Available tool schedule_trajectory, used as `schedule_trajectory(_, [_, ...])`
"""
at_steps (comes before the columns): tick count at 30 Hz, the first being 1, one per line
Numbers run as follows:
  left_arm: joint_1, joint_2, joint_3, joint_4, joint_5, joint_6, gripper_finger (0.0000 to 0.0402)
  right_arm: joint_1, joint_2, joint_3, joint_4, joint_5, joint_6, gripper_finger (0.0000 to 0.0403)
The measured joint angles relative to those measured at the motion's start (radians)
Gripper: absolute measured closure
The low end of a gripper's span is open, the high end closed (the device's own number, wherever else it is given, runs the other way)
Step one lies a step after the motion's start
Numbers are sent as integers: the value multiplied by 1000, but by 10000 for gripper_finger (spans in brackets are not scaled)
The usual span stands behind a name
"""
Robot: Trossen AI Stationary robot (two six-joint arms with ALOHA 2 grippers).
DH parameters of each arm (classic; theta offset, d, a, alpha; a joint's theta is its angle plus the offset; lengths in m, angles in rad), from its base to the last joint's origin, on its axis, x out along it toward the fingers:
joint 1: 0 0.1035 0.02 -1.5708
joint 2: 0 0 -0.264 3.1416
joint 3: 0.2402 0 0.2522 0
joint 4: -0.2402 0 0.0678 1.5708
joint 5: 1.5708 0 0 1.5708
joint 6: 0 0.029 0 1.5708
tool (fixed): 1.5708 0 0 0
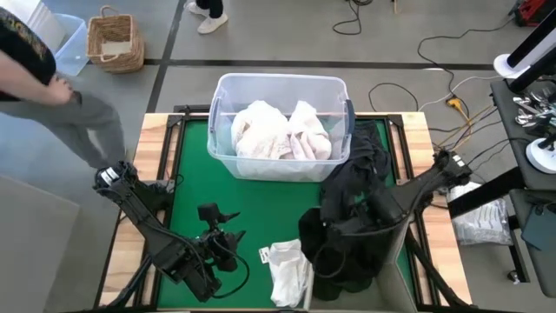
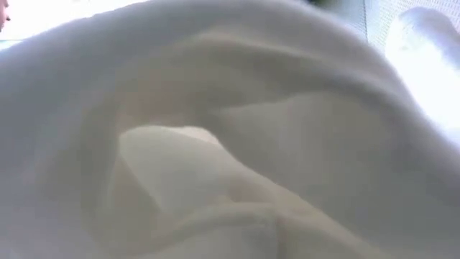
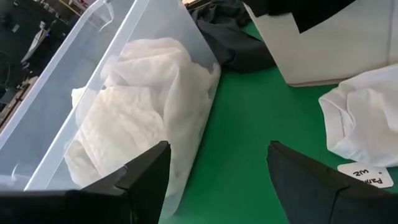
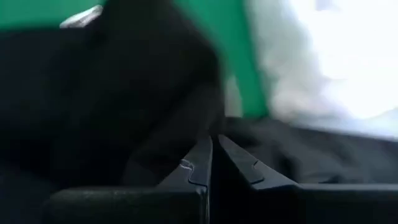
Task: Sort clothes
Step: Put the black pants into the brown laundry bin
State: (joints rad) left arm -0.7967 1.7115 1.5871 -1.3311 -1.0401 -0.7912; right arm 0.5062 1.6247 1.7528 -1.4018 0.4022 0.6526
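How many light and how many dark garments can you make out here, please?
White crumpled fabric garments in the clear plastic tub: 2
White fabric garment on the green mat: 1
Black fabric garment heap: 1, separate pieces indistinguishable
Total: 4

Robotics lab: floor cables [image 1: 452,83], equipment bench [image 1: 530,130] (beside table [image 1: 287,209]).

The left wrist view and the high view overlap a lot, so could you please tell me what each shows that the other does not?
Only the left wrist view shows the left gripper from close up, fingers spread over the green mat beside the tub, plus a paper tag by the white garment.

Only the high view shows the right gripper, buried in the black clothes, and a person past the table's far left corner.

Both show the clear tub with white clothes inside, and the white garment lying on the mat.
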Motion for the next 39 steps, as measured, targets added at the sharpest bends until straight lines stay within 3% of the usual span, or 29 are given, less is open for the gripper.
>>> schedule_trajectory(9, [0, 0, 0, 5, 3, -7, 157, 91, 30, 2, 1, -305, 44, 390])
schedule_trajectory(12, [0, 0, 0, 7, 3, -11, 157, 133, 31, 2, -57, -433, 99, 390])
schedule_trajectory(14, [0, 0, 0, 7, 3, -11, 157, 168, 28, 2, -106, -464, 169, 390])
schedule_trajectory(18, [0, 0, 0, 7, 3, -11, 157, 221, -17, 15, -170, -409, 287, 390])
schedule_trajectory(20, [2, 0, 0, 7, 3, -7, 157, 239, -55, 24, -160, -287, 291, 390])
schedule_trajectory(23, [4, 0, 0, 7, 1, -1, 157, 242, -96, 24, -158, -13, 288, 390])
schedule_trajectory(25, [5, 0, 0, 7, -5, 1, 157, 227, -105, 15, -147, 57, 246, 390])
schedule_trajectory(33, [7, -1, 0, 7, -16, 23, 157, 194, -69, -85, 93, 31, -5, 390])
schedule_trajectory(39, [7, -1, 0, 11, -16, 20, 157, 194, -60, -212, 206, -94, 7, 390])
